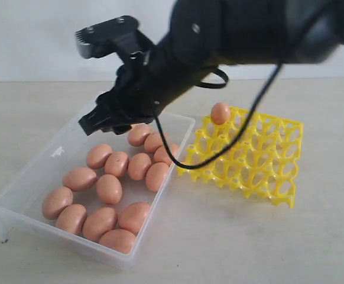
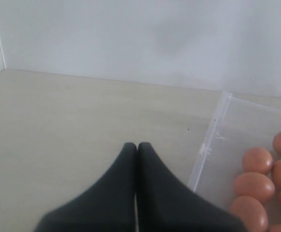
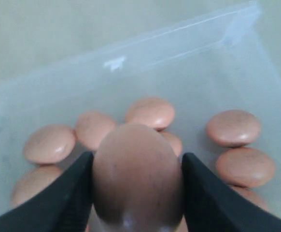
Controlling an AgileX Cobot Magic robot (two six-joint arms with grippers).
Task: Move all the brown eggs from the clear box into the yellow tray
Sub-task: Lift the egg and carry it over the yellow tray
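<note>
My right gripper (image 3: 136, 155) is shut on a brown egg (image 3: 136, 181), with one black finger (image 3: 65, 195) on each side of it. In the exterior view this gripper (image 1: 110, 121) hangs over the far end of the clear box (image 1: 18, 207) and hides the held egg. Several brown eggs (image 1: 109, 189) lie loose in the box. One egg (image 1: 220, 113) sits in a far corner cup of the yellow tray (image 1: 278, 171). My left gripper (image 2: 136, 145) is shut on nothing, above bare table beside the box wall (image 2: 213, 140).
The tray stands right of the box with a narrow gap between them. A black cable (image 1: 178, 161) from the right arm droops over the box's right wall and the tray. A pale wall (image 2: 140, 38) stands behind the table.
</note>
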